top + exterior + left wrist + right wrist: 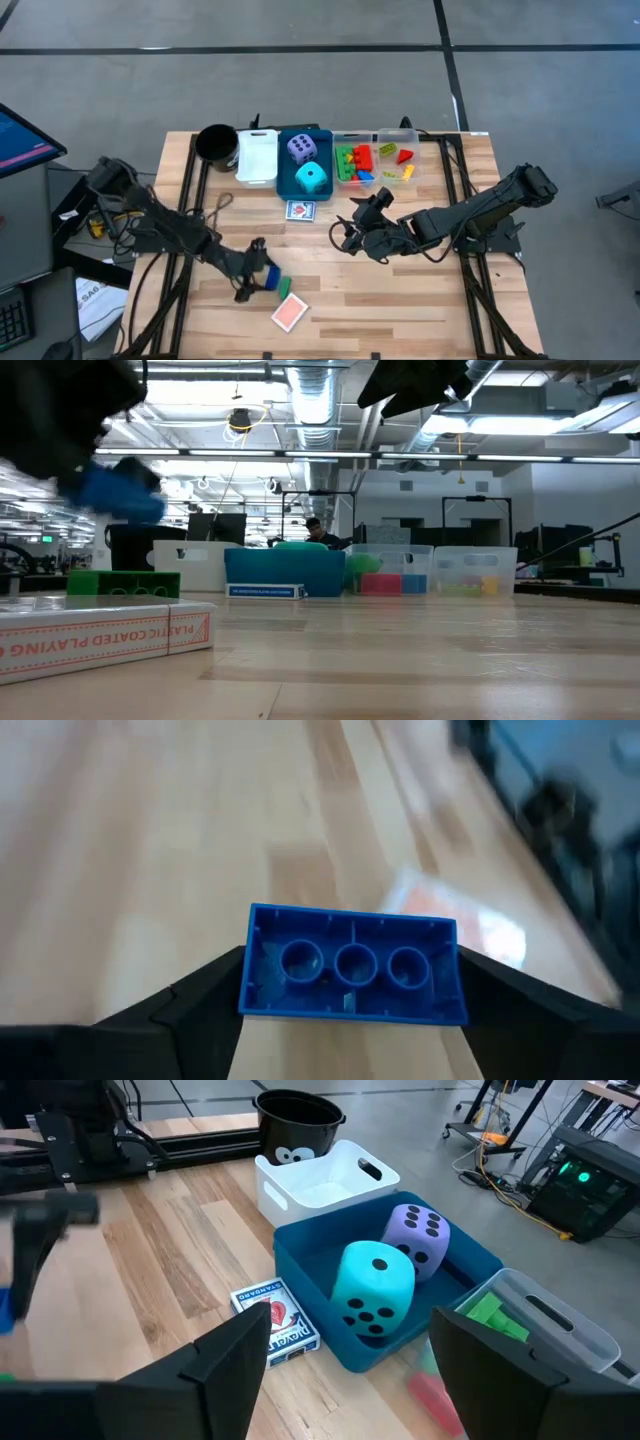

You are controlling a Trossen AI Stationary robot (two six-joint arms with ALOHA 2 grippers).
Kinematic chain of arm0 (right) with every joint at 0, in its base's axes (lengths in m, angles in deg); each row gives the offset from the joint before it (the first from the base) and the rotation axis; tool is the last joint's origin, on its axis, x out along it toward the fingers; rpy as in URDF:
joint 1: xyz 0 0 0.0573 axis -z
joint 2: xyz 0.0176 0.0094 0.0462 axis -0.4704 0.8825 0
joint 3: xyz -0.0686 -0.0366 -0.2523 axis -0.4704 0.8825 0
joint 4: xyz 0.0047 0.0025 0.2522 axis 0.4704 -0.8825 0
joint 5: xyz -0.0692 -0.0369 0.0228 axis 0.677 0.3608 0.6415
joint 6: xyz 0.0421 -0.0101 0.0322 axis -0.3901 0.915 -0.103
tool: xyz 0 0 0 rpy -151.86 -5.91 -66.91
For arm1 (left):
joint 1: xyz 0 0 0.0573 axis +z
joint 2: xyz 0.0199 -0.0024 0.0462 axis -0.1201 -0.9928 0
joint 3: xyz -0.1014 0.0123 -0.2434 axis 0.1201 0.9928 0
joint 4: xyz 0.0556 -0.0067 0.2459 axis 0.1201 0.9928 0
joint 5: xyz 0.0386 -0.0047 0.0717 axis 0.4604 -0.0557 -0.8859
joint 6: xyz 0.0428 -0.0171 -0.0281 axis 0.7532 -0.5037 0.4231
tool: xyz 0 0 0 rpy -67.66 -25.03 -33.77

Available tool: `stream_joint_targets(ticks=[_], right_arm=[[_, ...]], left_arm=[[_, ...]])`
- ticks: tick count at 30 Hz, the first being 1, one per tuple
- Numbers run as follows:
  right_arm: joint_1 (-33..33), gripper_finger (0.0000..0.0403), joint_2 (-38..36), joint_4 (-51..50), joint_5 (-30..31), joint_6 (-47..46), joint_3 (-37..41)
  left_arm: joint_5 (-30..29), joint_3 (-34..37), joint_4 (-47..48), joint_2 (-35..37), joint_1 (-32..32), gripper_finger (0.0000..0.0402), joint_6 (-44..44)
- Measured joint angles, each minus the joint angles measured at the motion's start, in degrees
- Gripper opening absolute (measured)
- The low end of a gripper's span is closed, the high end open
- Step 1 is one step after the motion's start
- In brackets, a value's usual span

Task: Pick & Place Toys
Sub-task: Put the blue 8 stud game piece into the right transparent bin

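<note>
gripping blue brick (353,965) — hollow underside showing

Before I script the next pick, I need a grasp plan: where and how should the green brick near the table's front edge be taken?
Take the green brick across its studded top and hollow underside, coming straight down. It stands on a long side beside the red card box, so close across the sides that are free. The left gripper holds a blue brick.

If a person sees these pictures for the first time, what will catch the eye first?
Probably the blue brick, clamped between the fingers of the left gripper above the front of the table. Next, the cyan die and the purple die, lying together in the blue bin at the table's far edge, with the right gripper open nearby.
</note>
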Motion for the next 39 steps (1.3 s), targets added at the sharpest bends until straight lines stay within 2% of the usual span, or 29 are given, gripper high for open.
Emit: stream_joint_targets(ticks=[6, 8, 10, 13, 16, 20, 24, 29, 31, 34, 39], right_arm=[[0.0, 0.0268, 0.0, -0.22, -0.03, 3.13, 0.01], [-0.01, 0.0268, 0.0, -0.25, -0.03, 4.59, 0.01], [-0.1, 0.0268, 0.0, -0.13, -0.03, 6.66, 0.01], [-0.44, 0.0268, 0.0, 0.39, -0.47, 13.83, 0.01], [-0.5, 0.0268, 0.0, 3.77, -3.42, 25.8, 0.01], [-0.31, 0.0268, 0.0, 12.89, -10.77, 41.48, 0.01], [0.04, 0.0268, 0.0, 22.65, -18.66, 51.53, 0.01], [0.04, 0.0268, 0.0, 25.76, -21.53, 54.01, 0.01], [0.09, 0.0268, 0.0, 25.85, -24.39, 53.53, 0.01], [0.22, 0.0268, 0.84, 27.96, -28.97, 52.59, -0.04], [0.73, 0.0268, 3.33, 31.91, -31.51, 54.4, -0.42]], left_arm=[[-4.35, -0.11, -1.33, 11.79, 8.3, 0.0301, 7.09], [-4.46, -0.11, -1.8, 14.47, 12.15, 0.0301, 7.09], [-2.27, -0.11, -2.41, 16.27, 15.78, 0.0301, 6.96], [3.97, -0.11, -3.48, 17.69, 20.28, 0.0301, 5.09], [11.92, -0.11, -6.14, 17.8, 23.65, 0.0301, 1.42], [22.21, -0.15, -12.9, 16.36, 26.54, 0.0301, -4.31], [25.85, -0.15, -18.79, 14.99, 27.21, 0.0301, -8.03], [26.11, -0.17, -24.21, 13.73, 27.19, 0.0301, -10.01], [26.18, -0.26, -25.94, 13.12, 27.19, 0.0301, -10.06], [27.44, -1.52, -26.3, 11.75, 27.19, 0.0301, -10.12], [29.76, -5.2, -26.3, 6.88, 27.19, 0.0301, -11.09]])
